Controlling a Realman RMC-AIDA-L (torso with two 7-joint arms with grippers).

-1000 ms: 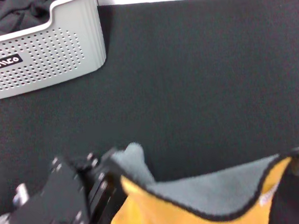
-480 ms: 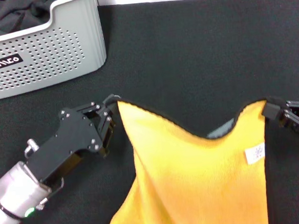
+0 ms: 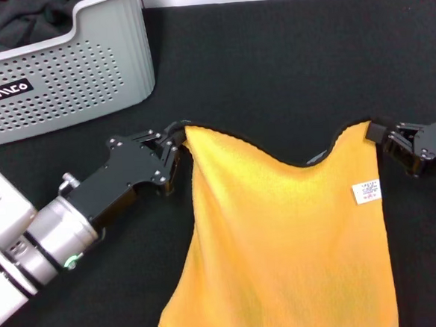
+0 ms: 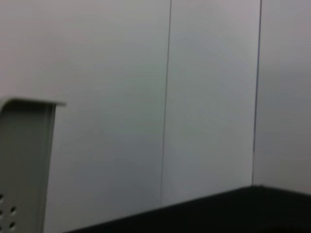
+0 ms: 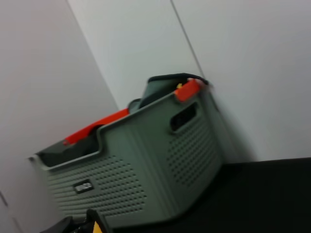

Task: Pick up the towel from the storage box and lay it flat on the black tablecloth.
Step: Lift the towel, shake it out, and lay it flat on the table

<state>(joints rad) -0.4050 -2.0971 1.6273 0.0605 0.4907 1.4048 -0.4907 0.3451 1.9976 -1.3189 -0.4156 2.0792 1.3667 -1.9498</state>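
The towel [image 3: 283, 241] hangs yellow side up with black edging and a small white tag [image 3: 367, 192], stretched between my two grippers above the black tablecloth [image 3: 286, 69]. My left gripper [image 3: 177, 140] is shut on its left top corner. My right gripper [image 3: 385, 138] is shut on its right top corner. The top edge sags between them and a sliver of the grey-green side shows there. The lower part runs out of view at the bottom. The storage box [image 3: 85, 75] stands at the far left; it also shows in the right wrist view [image 5: 141, 165].
A dark grey cloth [image 3: 13, 20] lies in the storage box. In the right wrist view, orange-red pieces [image 5: 187, 90] show at the box's rim. A white wall [image 4: 146, 73] stands behind the table.
Both grippers have carried the towel farther from me and spread it; it went from bunched at the near edge with the grey-green side showing to hanging wide with the yellow side showing.
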